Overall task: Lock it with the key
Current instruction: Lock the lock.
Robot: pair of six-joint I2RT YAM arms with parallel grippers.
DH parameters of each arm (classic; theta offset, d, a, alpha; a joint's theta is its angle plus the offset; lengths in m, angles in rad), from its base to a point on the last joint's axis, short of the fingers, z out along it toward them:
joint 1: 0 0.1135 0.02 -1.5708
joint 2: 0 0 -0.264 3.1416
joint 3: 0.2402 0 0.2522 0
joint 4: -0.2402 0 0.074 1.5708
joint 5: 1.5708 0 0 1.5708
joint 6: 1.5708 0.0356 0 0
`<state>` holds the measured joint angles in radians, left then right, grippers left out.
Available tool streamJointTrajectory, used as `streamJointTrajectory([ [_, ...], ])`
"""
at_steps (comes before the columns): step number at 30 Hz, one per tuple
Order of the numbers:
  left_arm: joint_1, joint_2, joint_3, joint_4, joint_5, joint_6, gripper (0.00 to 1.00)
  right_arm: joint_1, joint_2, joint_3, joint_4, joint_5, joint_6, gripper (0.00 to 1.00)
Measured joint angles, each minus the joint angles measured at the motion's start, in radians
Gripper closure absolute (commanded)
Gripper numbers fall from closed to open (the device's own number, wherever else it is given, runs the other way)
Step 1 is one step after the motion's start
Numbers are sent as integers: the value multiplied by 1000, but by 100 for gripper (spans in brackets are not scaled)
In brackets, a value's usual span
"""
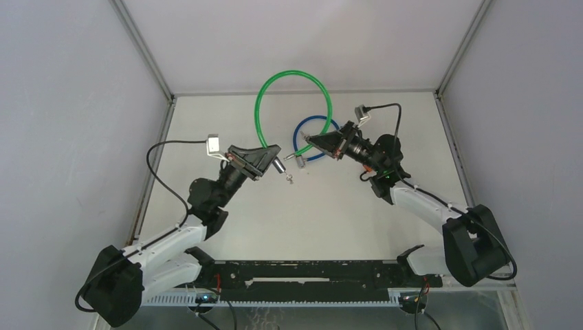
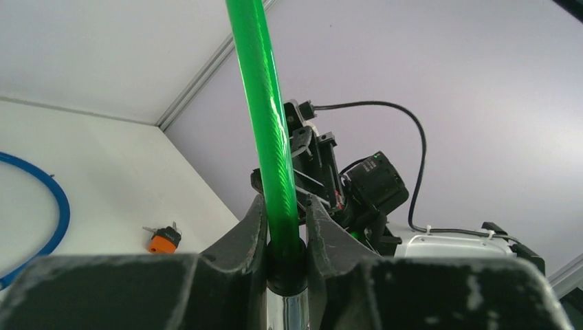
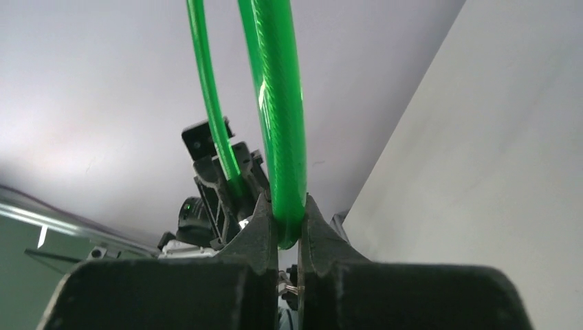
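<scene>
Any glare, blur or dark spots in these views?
Top view: even light, faint shadows, sharp throughout. Left wrist: bright streak of glare down the green cable, near fingers dark and soft. Right wrist: similar glare on the cable, fingers dark with little detail.

White links (image 1: 168,240), black joints (image 1: 474,244), looping black cables (image 1: 148,161), scuffed dark jaws.

place: robotics lab test cell | evidence: plain white panel walls (image 1: 302,41) in grey aluminium framing (image 1: 142,47); matte white tabletop (image 1: 330,206); black mounting rail (image 1: 309,268) at near edge
</scene>
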<state>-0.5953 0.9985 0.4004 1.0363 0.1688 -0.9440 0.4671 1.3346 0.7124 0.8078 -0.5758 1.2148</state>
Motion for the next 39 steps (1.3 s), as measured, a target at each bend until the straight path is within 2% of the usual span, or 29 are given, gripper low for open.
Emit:
streamJointTrajectory([
  [7, 3, -69, -8, 1, -2, 0, 100, -76, -68, -27, -40, 24, -24, 100],
  [22, 3, -16, -8, 3, 26, -4, 100, -24, -62, -20, -13, -37, -28, 100],
  [39, 12, 65, -8, 111, 103, -76, 100, 4, -48, 18, -35, -63, -57, 100],
])
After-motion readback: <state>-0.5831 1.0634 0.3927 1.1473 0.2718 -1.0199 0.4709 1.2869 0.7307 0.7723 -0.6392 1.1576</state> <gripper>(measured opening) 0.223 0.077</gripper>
